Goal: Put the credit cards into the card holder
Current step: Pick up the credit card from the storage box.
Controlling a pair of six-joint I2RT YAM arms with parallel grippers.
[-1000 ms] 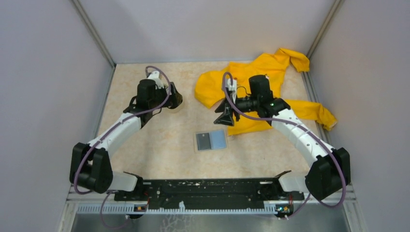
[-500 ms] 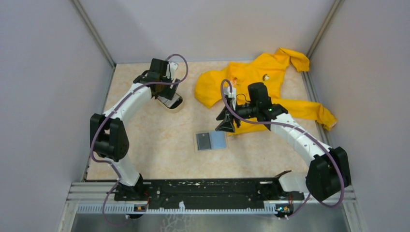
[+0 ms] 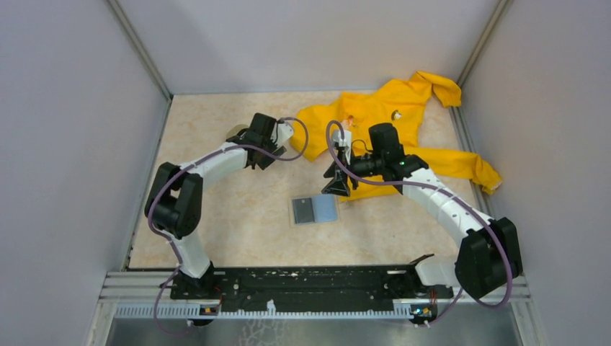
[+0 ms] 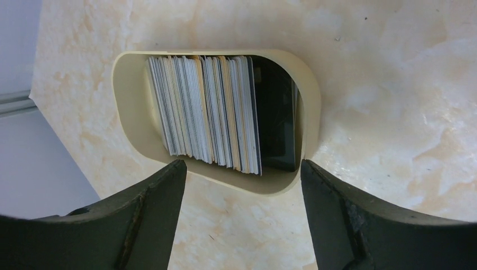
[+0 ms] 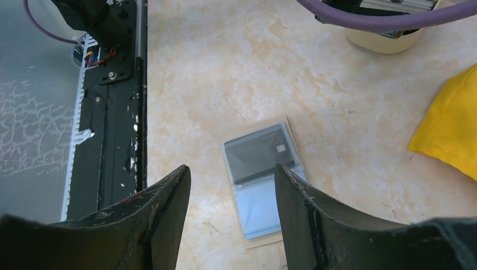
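**A:** Where are the credit cards [image 3: 310,210]?

**B:** Flat in the middle of the desk [image 3: 238,223], somewhat toward the near edge. The dark grey card [image 5: 260,153] is on the left and the light blue card [image 5: 264,202] is just beside it on the right. Both lie on a thin pale backing sheet [image 5: 290,130].

**A:** And the card holder [image 4: 130,107]?

**B:** It's a cream tub toward the far edge, left of the middle. A stack of cards [image 4: 205,112] stands on edge inside, with a dark one at one end.

**A:** What's the left claw [image 4: 242,169] doing?

**B:** It hangs above the holder with its fingers spread wide, gripping nothing. From overhead, the arm hides most of the tub.

**A:** And the right claw [image 5: 232,171]?

**B:** It's partly open and empty, raised off the desk on the far side of the two cards. Its camera looks down at them between the fingers. No finger touches either card.

**A:** Anything else out there?

**B:** A crumpled yellow garment [image 3: 411,108] fills the far right corner, behind the right arm.
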